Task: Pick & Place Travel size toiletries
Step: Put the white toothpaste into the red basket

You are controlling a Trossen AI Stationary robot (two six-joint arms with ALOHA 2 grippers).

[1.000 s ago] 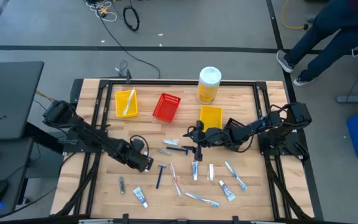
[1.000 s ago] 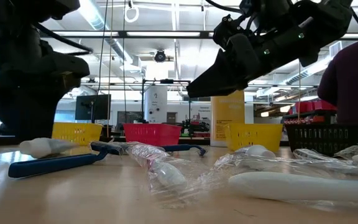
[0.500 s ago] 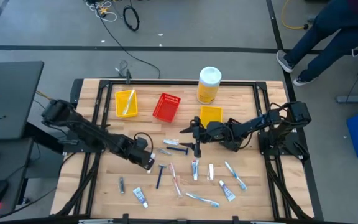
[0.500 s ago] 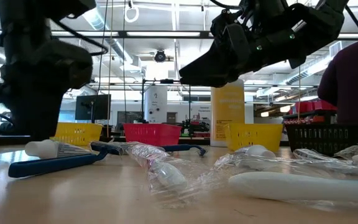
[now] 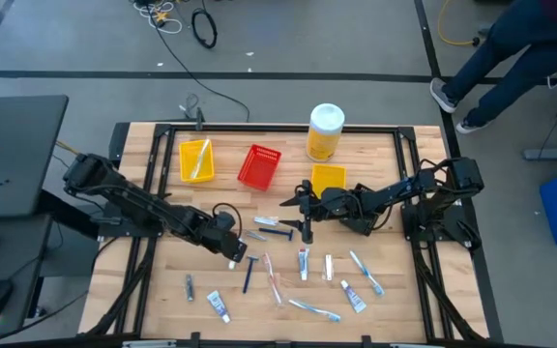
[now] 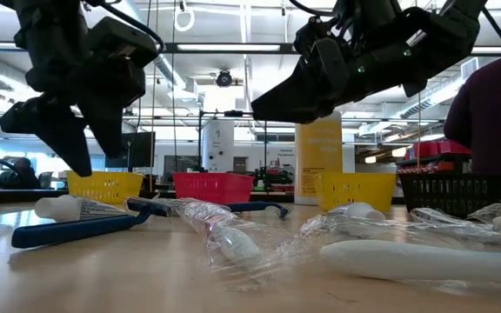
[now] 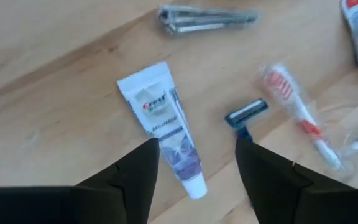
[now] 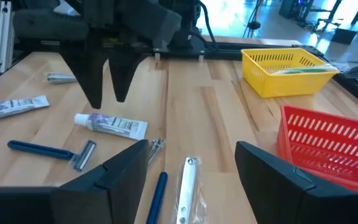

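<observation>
1. The left gripper [image 5: 237, 248] hangs above the middle of the table [image 5: 153, 280], slightly to the left. Its two fingers are spread apart and hold nothing.
2. In the left wrist view, a white toothpaste tube [image 7: 165, 127] with a purple band lies on the wood directly under this gripper, between the two dark fingers [image 7: 132, 180]. The fingers are not touching it.
3. Just beside the tube lies a blue razor [image 7: 246, 115], and next to the razor a wrapped toothbrush [image 7: 300, 121] with red marks. A metal nail clipper [image 7: 207, 17] lies farther away on the bare wood.
4. The right gripper [image 5: 306, 215] is near the centre of the table, in front of a yellow bin [image 5: 329, 179]. Its fingers are also apart and empty, as the right wrist view shows.
5. Under and beside the right gripper there are another blue razor [image 5: 277, 232] and a small packet [image 5: 265, 221].
6. The other toiletries lie scattered on the front half of the table: a second toothpaste tube [image 5: 219, 306], a toothbrush [image 5: 314, 310] and a third tube [image 5: 353, 296].
7. At the far side stand a second yellow bin [image 5: 196, 159], a red bin [image 5: 259, 166] and a big yellow bottle [image 5: 325, 132] with a white cap.
8. A person [image 5: 511, 58] is beyond the far right corner of the table.
</observation>
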